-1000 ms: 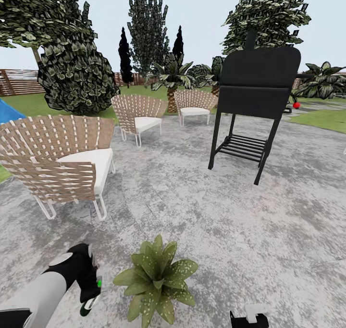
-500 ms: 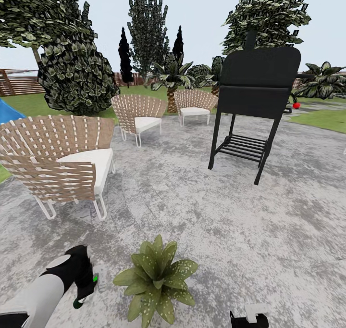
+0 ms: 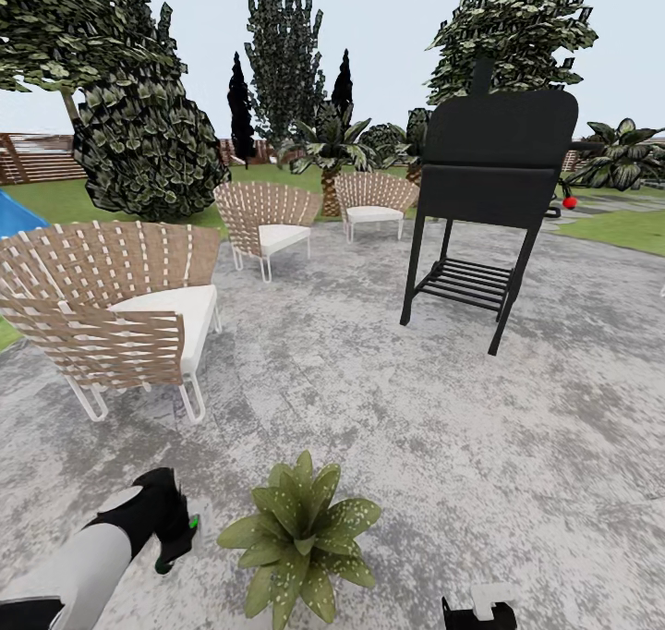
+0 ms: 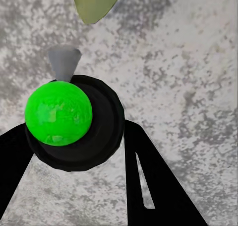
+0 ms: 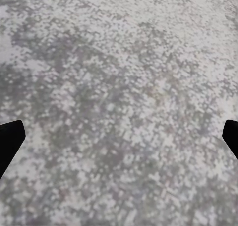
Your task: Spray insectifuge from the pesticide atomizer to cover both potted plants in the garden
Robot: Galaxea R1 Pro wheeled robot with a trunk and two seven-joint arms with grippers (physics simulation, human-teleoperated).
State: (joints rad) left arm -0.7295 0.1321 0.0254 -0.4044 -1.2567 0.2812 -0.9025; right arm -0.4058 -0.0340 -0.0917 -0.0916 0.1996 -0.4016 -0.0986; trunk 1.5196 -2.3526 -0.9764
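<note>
Left gripper (image 3: 175, 542) shifted slightly, pinching pesticide atomizer (image 4: 67, 114), beside potted plant (image 3: 300, 542).

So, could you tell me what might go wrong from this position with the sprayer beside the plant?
1. The left gripper holds the pesticide atomizer off to the side of the potted plant; the spray may miss part of the rosette.
2. A leaf tip sits just beyond the nozzle, so any further approach could knock the leaves.
3. The second plant still needs spraying and could be forgotten.
</note>
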